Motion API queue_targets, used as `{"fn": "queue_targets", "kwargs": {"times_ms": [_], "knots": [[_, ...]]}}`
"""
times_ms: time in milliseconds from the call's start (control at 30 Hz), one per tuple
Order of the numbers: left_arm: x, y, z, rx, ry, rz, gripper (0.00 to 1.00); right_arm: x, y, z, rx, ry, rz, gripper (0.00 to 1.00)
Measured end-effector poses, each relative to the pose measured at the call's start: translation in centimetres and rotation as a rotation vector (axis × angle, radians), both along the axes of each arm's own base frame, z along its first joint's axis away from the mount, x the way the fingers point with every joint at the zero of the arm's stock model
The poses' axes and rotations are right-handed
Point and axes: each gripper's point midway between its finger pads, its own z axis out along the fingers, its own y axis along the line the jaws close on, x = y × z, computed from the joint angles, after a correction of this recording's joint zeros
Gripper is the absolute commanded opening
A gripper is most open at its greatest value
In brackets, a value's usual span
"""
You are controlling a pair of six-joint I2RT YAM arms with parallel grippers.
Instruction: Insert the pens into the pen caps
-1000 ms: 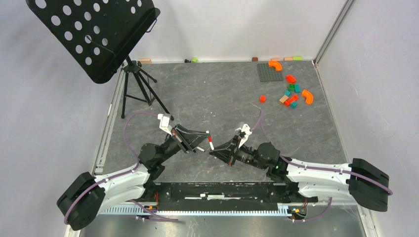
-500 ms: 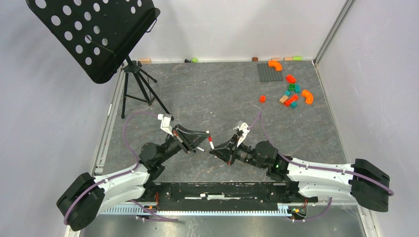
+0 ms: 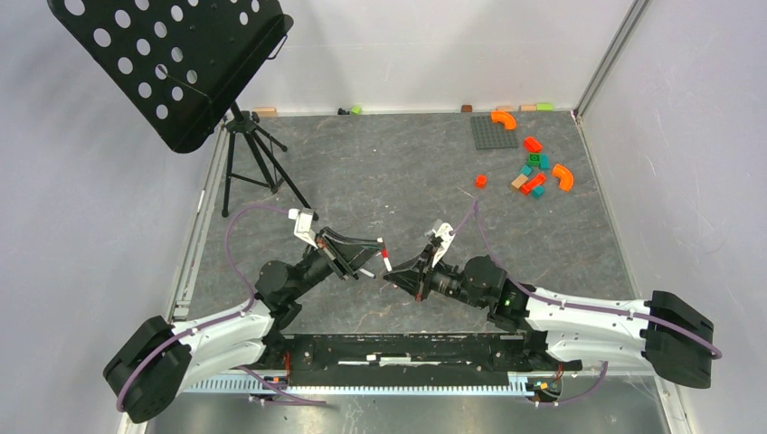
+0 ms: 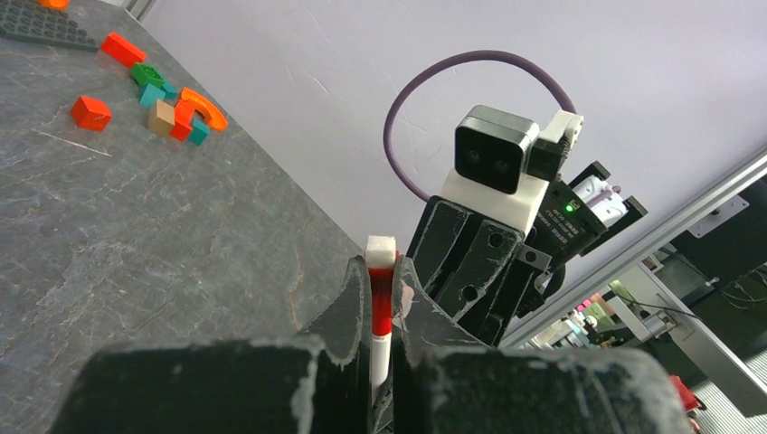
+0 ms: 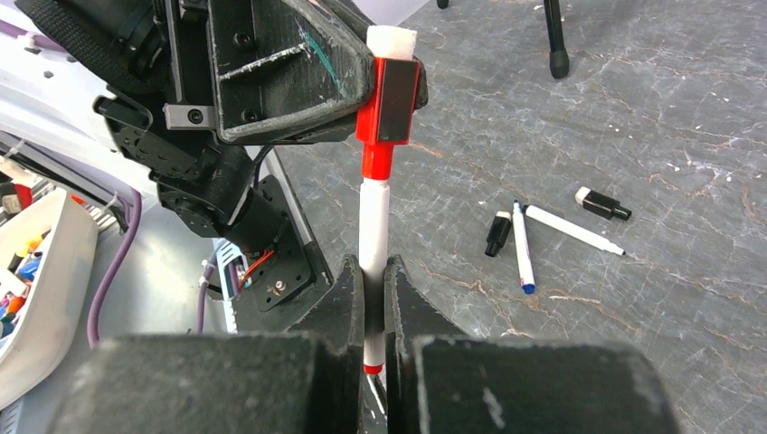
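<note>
My left gripper [image 3: 373, 257] [image 4: 382, 268] is shut on the red pen cap [image 3: 386, 263] [image 4: 383, 294], which has a white end. My right gripper [image 3: 395, 278] [image 5: 373, 268] is shut on the white barrel of the red-ended pen [image 5: 373, 221]. The pen's upper end sits in the mouth of the red cap [image 5: 387, 108], and both are held above the table between the arms. In the right wrist view, two more thin white pens [image 5: 523, 244] [image 5: 572, 230], one blue-tipped, and two black caps [image 5: 497, 233] [image 5: 603, 204] lie on the table below.
A black perforated music stand [image 3: 172, 63] on a tripod [image 3: 258, 163] stands at the back left. Coloured toy blocks [image 3: 534, 172] and a grey baseplate [image 3: 494, 132] lie at the back right. Walls close the back and right sides.
My right arm has shifted slightly left towards the left gripper. The left arm has hardly moved, and both grips are unchanged.
</note>
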Motion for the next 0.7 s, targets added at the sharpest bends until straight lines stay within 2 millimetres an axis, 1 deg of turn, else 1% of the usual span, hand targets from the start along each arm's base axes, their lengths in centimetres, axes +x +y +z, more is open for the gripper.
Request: {"fn": "queue_targets", "kwargs": {"times_ms": [400,700], "knots": [[1.6,-0.1,-0.5,0.033,0.036,0.075,0.02,1.9,-0.2,-0.4,-0.092,0.031,-0.101,0.00],[3.3,-0.3,-1.6,0.098,0.101,0.157,0.02,3.8,-0.5,-1.5,-0.233,0.016,-0.184,0.00]]}}
